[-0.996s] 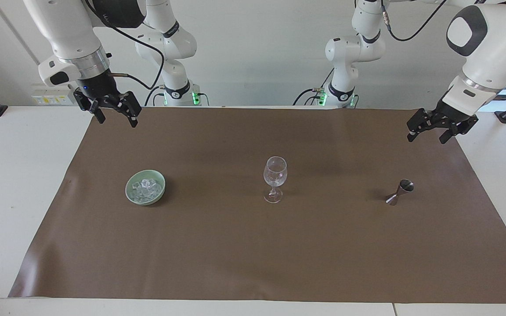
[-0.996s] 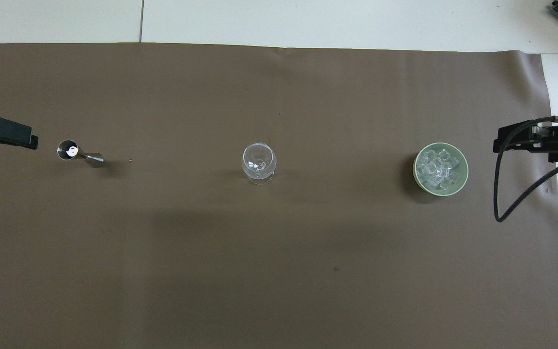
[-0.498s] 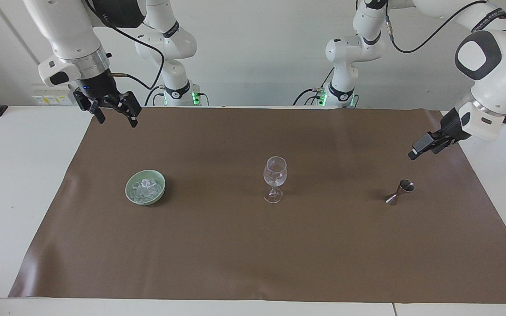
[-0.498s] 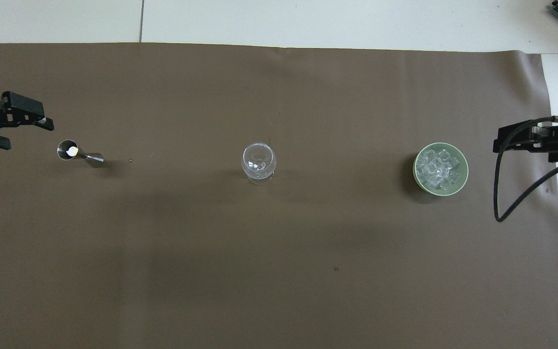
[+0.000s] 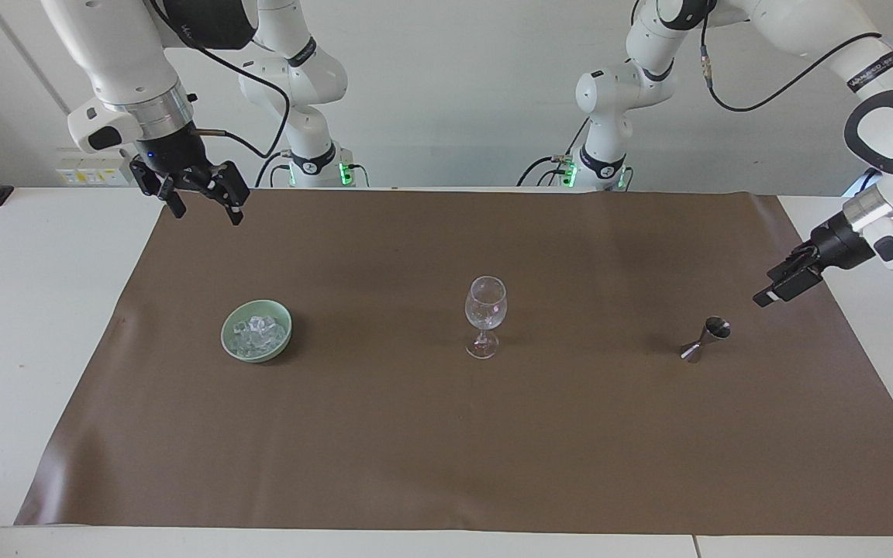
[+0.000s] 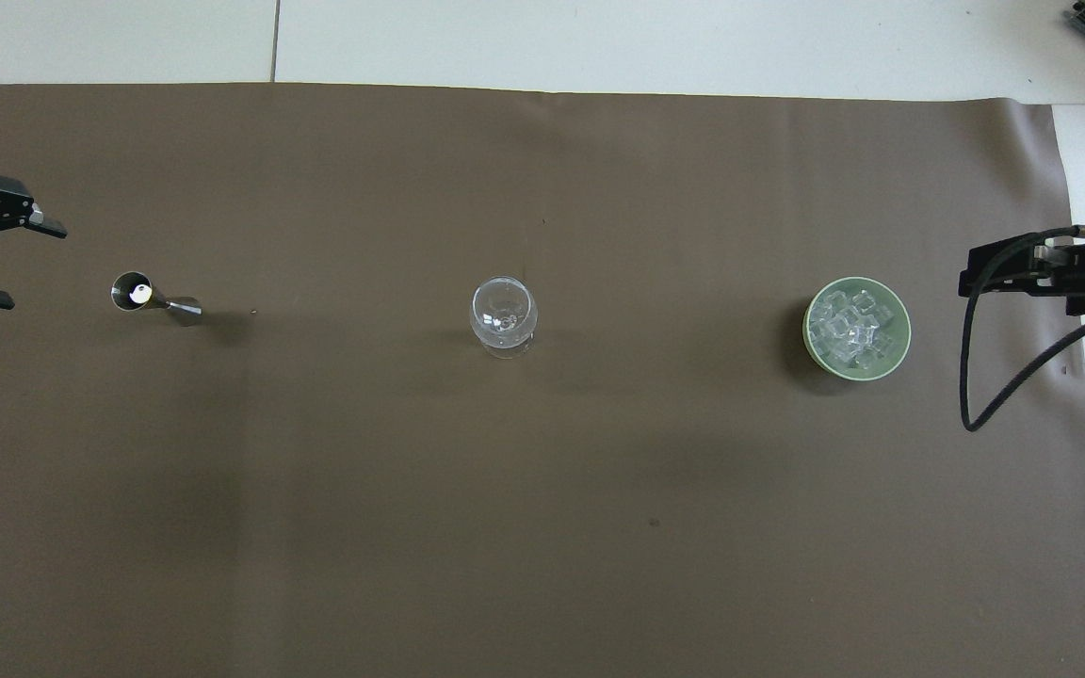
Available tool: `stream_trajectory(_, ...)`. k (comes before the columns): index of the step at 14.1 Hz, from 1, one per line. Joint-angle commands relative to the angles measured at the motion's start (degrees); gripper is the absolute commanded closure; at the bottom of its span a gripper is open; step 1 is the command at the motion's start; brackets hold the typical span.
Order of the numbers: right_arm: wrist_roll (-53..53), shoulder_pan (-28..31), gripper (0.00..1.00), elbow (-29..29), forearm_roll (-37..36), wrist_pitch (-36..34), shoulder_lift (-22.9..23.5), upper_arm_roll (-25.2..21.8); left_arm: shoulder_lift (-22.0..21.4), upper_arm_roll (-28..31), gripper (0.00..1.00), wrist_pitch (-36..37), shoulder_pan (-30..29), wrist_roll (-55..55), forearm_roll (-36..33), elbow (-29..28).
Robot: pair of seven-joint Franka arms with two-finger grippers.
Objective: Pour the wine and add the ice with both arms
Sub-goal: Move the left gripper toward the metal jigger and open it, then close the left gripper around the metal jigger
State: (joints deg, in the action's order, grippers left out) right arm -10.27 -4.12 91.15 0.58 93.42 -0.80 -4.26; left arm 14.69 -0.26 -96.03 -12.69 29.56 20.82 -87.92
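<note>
Glassy ice (image 5: 259, 332) cubes fill a smooth round bowl (image 5: 230, 347); each arm's tool gapes wide, empty.

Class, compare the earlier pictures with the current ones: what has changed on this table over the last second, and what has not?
The left hand has turned its wrist and come down toward the metal jigger, open and empty, not touching it. The right hand waits open near the mat's corner, unmoved. The ice, its green bowl, the wine glass and the jigger stayed put.
</note>
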Motion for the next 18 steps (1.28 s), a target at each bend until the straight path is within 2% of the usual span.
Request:
stream_trajectory(1,1.3,0.6,0.00,0.3,1.0,0.2,-0.3,0.2,2.0,-0.4,0.00,0.0,-2.1,7.5,4.3,-0.1)
stream_trajectory(7,1.3,0.6,0.00,0.3,1.0,0.2,-0.3,0.2,7.8,-0.4,0.00,0.0,-7.0,19.2,13.6,-0.1)
stream_trajectory(13,1.3,0.6,0.00,0.3,1.0,0.2,-0.3,0.2,12.1,-0.4,0.00,-0.1,-10.0,23.1,19.9,-0.8)
stream_trajectory(18,1.3,0.6,0.00,0.3,1.0,0.2,-0.3,0.2,12.8,-0.4,0.00,-2.8,-11.4,23.1,27.1,-8.4)
